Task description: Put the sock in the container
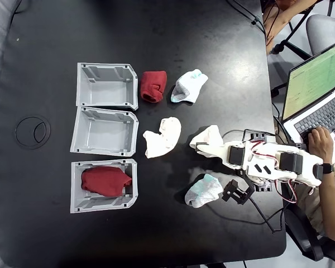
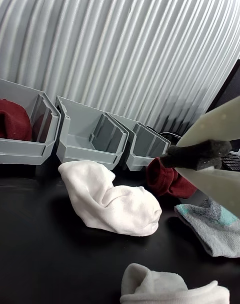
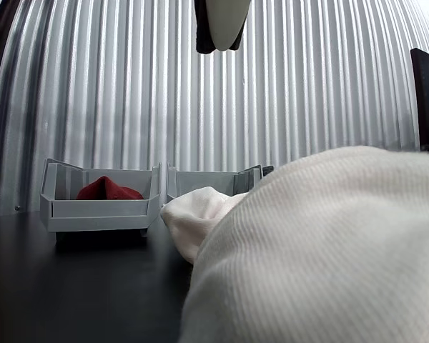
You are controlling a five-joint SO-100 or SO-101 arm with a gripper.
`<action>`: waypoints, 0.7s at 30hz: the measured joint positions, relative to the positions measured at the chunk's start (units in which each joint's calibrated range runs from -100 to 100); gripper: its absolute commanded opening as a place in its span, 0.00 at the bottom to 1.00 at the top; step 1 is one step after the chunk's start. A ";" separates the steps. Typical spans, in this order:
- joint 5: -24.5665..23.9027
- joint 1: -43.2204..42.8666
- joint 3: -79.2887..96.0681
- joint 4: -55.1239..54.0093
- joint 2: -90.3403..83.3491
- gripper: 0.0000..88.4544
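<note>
Tool (image 1: 200,146) hovers shut and empty above a white sock (image 1: 207,135).

A matte black surface (image 1: 156,234) with rounded corners carries everything in the fixed view. At its right edge an open laptop (image 1: 315,95) shows a bright screen, and a grey chair (image 1: 324,28) stands on pale floor beyond. A corrugated silver-white wall (image 2: 125,44) rises behind the surface in the wrist view, evenly lit.
</note>
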 measured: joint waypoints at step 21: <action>0.05 0.11 4.59 -0.17 0.00 0.02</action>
